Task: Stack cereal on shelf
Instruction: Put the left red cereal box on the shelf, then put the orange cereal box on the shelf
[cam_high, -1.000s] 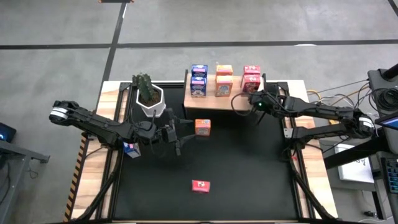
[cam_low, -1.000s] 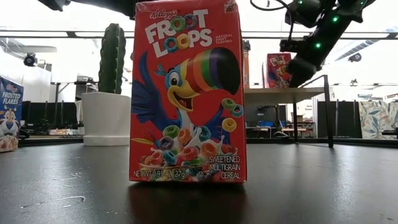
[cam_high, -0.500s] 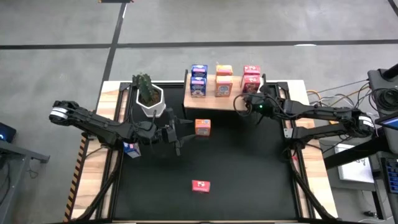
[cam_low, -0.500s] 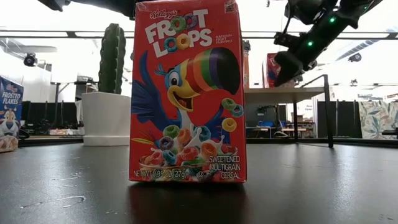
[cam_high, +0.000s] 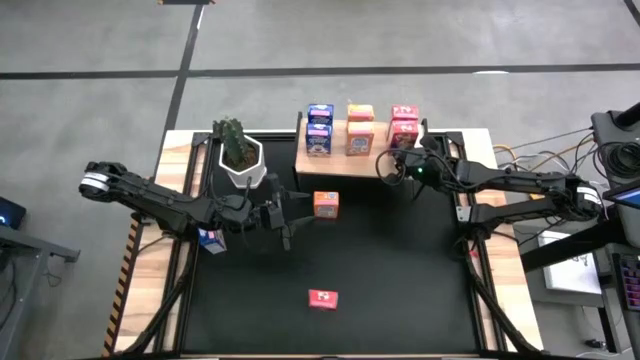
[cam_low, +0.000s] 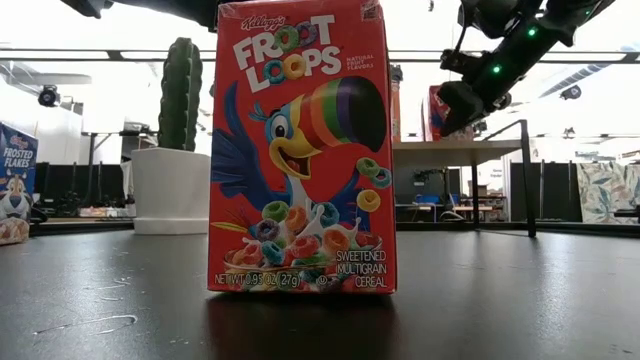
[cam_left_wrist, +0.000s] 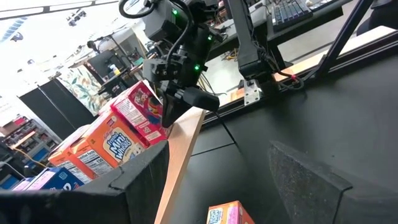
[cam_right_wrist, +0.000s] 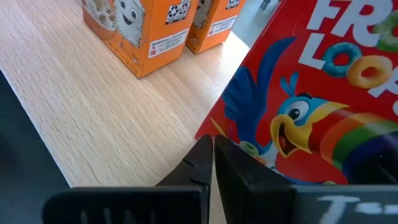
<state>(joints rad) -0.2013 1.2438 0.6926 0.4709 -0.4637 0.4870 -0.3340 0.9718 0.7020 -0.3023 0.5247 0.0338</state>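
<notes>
The wooden shelf (cam_high: 340, 163) at the table's far edge carries blue (cam_high: 320, 130), orange (cam_high: 360, 130) and red (cam_high: 404, 126) cereal boxes. My right gripper (cam_high: 386, 165) is shut, its tips at the lower front corner of a red box (cam_right_wrist: 298, 112) on the shelf. My left gripper (cam_high: 290, 215) is open and empty, level above the mat, pointing at an orange box (cam_high: 326, 204) that stands on the mat; the box shows between its fingers in the left wrist view (cam_left_wrist: 230, 214). A red box (cam_high: 322, 298) stands near the front. A blue box (cam_high: 210, 238) lies under the left arm. My right gripper's shut fingertips (cam_right_wrist: 205, 152) stand at the lower front corner (cam_right_wrist: 217, 134) of the red box, just above the shelf board. They come level from the table's right side. I cannot tell whether they touch the box.
A white pot with a cactus (cam_high: 240, 155) stands left of the shelf. The black mat (cam_high: 400, 260) has free room on its right half. In the low view the near red box (cam_low: 300, 150) fills the middle and hides much of the shelf (cam_low: 450, 147).
My right gripper, shut throughout, has moved a little toward the table's left along the shelf's front edge, then held still. The boxes have not moved.
</notes>
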